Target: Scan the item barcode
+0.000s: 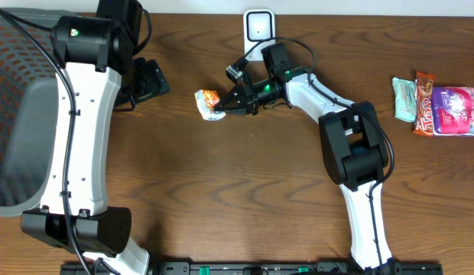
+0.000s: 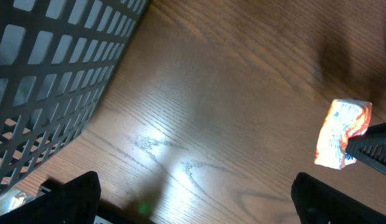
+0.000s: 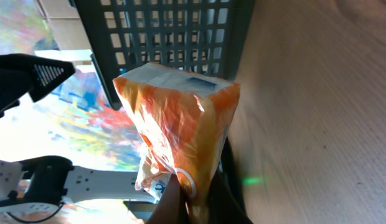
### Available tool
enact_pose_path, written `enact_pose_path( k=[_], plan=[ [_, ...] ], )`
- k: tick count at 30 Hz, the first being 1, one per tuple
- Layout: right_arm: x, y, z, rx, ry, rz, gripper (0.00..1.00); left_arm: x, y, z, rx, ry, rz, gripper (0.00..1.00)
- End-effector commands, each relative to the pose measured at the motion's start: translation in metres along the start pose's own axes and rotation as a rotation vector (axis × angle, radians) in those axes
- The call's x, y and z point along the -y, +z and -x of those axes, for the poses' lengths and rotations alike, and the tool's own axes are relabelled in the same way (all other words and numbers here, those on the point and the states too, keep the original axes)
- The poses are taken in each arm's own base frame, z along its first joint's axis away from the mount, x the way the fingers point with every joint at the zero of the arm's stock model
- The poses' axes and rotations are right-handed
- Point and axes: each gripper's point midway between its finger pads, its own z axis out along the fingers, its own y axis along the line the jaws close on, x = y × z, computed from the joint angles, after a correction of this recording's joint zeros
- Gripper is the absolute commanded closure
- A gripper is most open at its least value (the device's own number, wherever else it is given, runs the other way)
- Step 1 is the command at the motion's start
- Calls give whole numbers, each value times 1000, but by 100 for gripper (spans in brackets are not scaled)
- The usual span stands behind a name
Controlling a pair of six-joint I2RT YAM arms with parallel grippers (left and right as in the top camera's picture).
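While left claw (image 2: 196, 202) gapes wide | right claw (image 1: 227, 106) clamped on orange packet (image 1: 208, 102)

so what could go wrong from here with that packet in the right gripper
The right gripper pinches only one crumpled end of the orange packet, so it could slip or swing. No barcode shows in any view, and the wrapper is wrinkled, so the scanner might not read it.

The red-brown bar wrapper (image 1: 426, 103) lying at the far right carries the word "Top" in white letters, while the print on the orange packet (image 3: 180, 124) is too blurred to read.
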Motion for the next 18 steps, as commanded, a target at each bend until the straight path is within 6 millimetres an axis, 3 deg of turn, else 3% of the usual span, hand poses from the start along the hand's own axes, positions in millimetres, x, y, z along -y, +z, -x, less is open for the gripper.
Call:
enact_pose_path(
  k=[1,5,9,18],
  plan=[
    [12,1,0,3,-82,-17,99,-8,-2,-10,-37,7,30,2],
    [19,4,-1,-1,-379,-55,99,-8,-2,-10,-37,7,30,2],
    [31,1,5,9,-502,-133,99,-8,-2,-10,-37,7,30,2],
    [35,-4,12,23,-568,-168,99,-8,-2,-10,-37,7,30,2]
  ],
)
